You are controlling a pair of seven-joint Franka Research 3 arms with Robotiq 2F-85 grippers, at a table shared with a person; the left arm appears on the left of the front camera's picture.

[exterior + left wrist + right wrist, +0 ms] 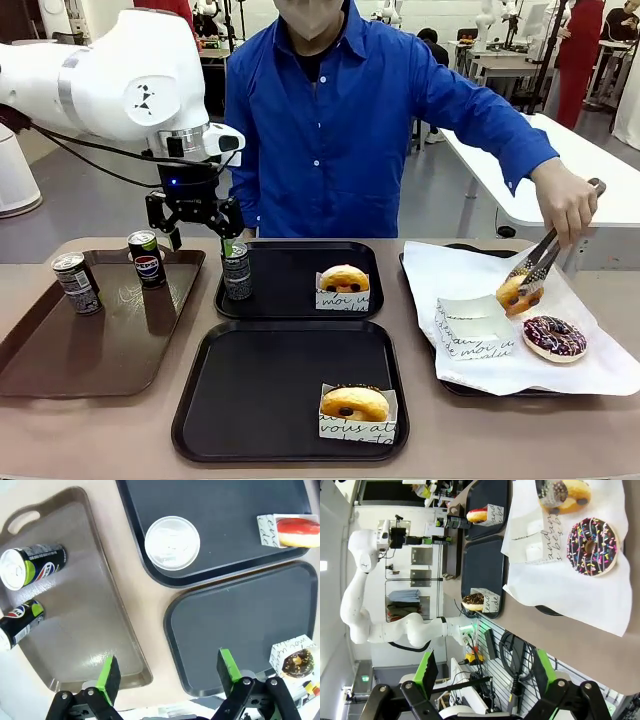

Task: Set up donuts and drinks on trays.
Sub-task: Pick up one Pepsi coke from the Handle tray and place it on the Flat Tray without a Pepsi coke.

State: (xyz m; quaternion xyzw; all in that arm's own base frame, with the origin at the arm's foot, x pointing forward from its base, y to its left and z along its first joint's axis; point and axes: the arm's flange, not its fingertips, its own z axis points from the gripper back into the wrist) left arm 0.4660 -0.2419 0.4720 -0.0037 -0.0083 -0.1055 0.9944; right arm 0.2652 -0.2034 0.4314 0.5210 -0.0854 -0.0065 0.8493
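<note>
Bench carries four trays, and I place everything from the far black tray. The second black tray lies just nearer me, the brown tray to its left, and the paper-lined tray to its right.

My left end effector hovers over the far black tray's left corner, released and empty. My right end effector hangs well right of it, also released and holding nothing.

One sleeved donut sits on the far black tray and another on the tray nearer me. To the right a sprinkled donut lies on the paper, and the person's hand lifts one more in tongs. I judge them soft, with glaze that smears, so they are best taken by the sleeve.

One can stands upright in the far black tray's left corner. A Pepsi can and a grey can stand on the brown tray. The cans look stiff, light and slick, so I would grip them mid-body.
</note>
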